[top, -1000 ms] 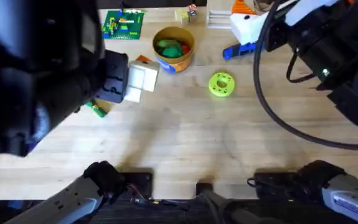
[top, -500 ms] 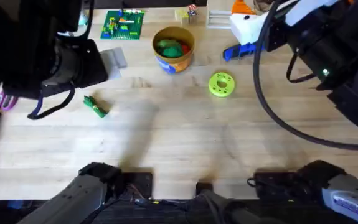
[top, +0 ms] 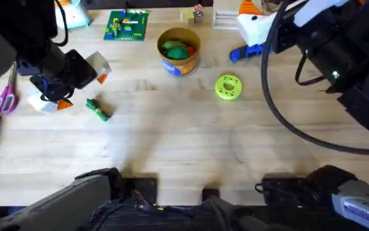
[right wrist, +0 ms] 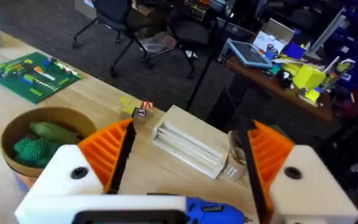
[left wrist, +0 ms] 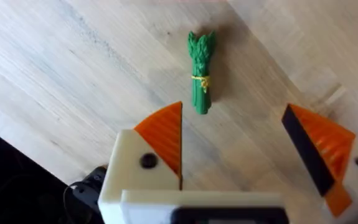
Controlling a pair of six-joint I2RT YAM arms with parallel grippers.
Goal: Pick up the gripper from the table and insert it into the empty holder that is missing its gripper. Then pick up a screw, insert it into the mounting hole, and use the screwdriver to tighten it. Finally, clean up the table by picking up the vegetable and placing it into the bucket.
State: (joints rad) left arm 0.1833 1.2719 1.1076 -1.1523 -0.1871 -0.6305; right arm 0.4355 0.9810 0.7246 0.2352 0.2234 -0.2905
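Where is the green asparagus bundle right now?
The green asparagus bundle lies on the light wooden table, overhead view's left side, beside the left pincer.

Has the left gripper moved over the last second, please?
Yes. The left gripper has swung leftward, away from the bucket, and is now beside the toy asparagus.

Past my table's far edge I see dark grey carpet (right wrist: 73,28), black office chairs (right wrist: 119,18) and a cluttered desk (right wrist: 272,65) holding a tablet (right wrist: 248,53)
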